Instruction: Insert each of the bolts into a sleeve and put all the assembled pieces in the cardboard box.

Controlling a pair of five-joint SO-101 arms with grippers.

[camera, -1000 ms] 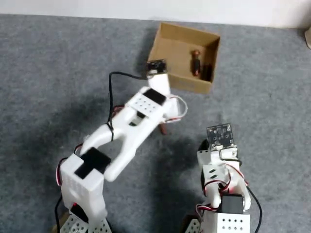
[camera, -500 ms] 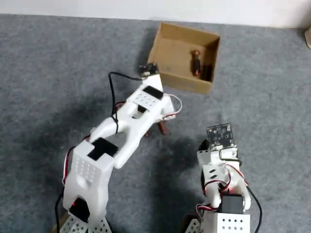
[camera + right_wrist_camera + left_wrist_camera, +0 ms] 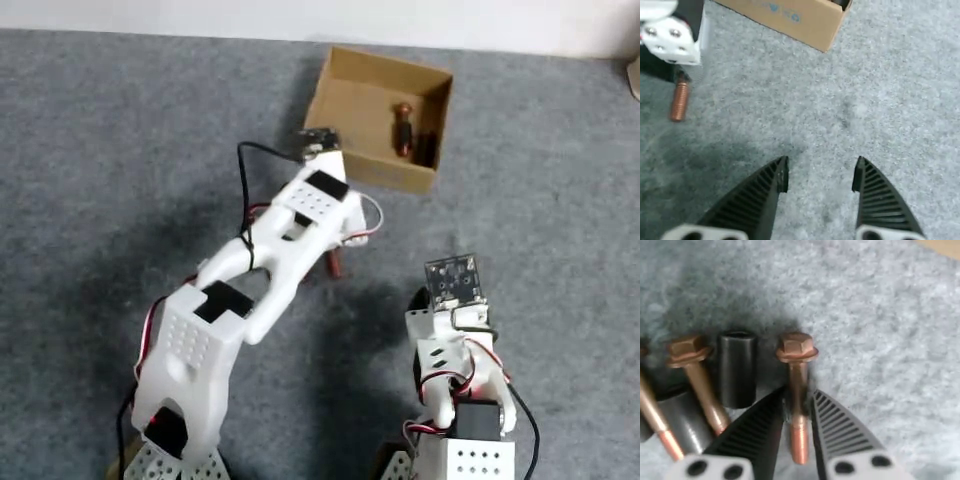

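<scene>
One bolt [image 3: 796, 347] is in the L gripper [image 3: 799, 392]. The jaws are clenched on its shank approx. mid-length, hex head pointing away from the wrist, threaded end toward it. Whether the bolt is clear of the table [image 3: 120, 150] cannot be told.

Step in hand (judged): pick-up of a bolt prior to insertion. No mating yet.

Loose parts, per L wrist view:
- A black sleeve [image 3: 737, 367] lies just beside the held bolt, approx. parallel, bore open at the far end.
- The 2nd bolt [image 3: 692, 365] lies on that sleeve's other side.
- The 2nd sleeve [image 3: 682, 422] and 3rd bolt [image 3: 652, 417] are at the frame edge, partly cut off.
- All sit near the table's centre, under the L arm.

The cardboard box [image 3: 375, 175] stands near the table's far edge, right of centre. It holds 1 assembled piece [image 3: 403, 128] and another dark piece, toward its right wall.

The R gripper [image 3: 820, 170] has its jaws released w/ nothing between them. It hangs over the table toward the near edge, right side.

Next move (judged):
1. Bring the threaded end in line w/ a sleeve bore and push through. This req. close axial alignment.
2. The sleeve is loose and may roll or slide, so the R gripper will likely need to steady it.
3. Transfer the assy to the box.
</scene>
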